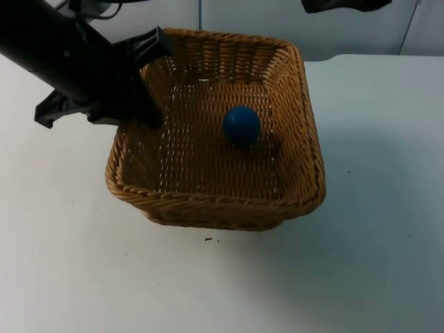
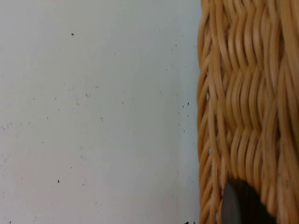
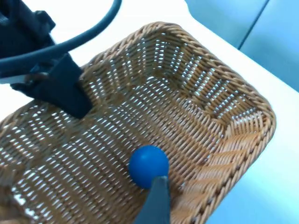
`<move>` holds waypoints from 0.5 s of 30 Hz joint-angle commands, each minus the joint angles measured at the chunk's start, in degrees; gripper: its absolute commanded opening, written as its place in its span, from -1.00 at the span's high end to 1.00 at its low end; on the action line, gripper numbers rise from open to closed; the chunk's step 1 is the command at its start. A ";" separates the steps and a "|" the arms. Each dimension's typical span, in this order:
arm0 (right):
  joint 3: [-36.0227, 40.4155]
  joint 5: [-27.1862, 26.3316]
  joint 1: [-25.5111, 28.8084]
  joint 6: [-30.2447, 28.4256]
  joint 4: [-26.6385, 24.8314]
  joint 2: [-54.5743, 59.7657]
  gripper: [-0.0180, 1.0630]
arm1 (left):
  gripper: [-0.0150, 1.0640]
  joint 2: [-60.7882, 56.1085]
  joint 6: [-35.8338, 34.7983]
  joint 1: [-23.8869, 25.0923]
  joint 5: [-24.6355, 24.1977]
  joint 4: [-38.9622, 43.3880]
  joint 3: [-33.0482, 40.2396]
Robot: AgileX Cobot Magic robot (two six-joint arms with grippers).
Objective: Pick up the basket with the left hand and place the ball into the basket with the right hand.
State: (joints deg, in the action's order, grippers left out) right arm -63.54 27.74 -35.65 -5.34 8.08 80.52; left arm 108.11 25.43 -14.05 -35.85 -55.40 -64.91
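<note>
The brown wicker basket (image 1: 208, 201) is in the middle of the white table. My left gripper (image 1: 147, 111) is shut on its left rim, with one finger inside the wall. The left wrist view shows the woven wall (image 2: 247, 93) up close, with a black fingertip (image 2: 239, 205) against it. The blue ball (image 1: 241, 125) lies on the basket floor, right of centre, with nothing touching it. My right gripper (image 3: 156, 207) hangs above the basket and looks down on the ball (image 3: 148, 165). The right arm (image 1: 347, 5) is at the far edge in the top view.
The white table (image 1: 374, 263) spreads out around the basket, and a few dark specks (image 1: 211, 240) lie in front of it. The grey partition wall (image 1: 243, 17) stands just behind the basket's far rim.
</note>
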 commanded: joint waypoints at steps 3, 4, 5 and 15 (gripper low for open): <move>0.19 0.68 2.04 2.07 2.10 -0.75 -0.43 | 0.98 -0.94 1.10 0.02 -1.27 -0.99 -0.34; 0.19 1.58 3.93 2.36 1.97 -1.30 -0.43 | 0.98 -0.94 1.10 0.02 -1.27 -0.99 -0.34; 0.19 2.11 5.38 2.36 1.30 -2.02 -0.43 | 0.98 -0.94 1.10 0.02 -1.27 -0.99 -0.34; 0.19 2.43 9.43 0.61 -2.43 -10.29 -0.43 | 0.98 0.92 1.09 0.02 2.77 -1.21 -0.34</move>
State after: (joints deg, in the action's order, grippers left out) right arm -63.54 30.17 -26.66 -4.27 6.75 72.20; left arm 108.25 26.51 -14.05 -33.92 -55.28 -64.91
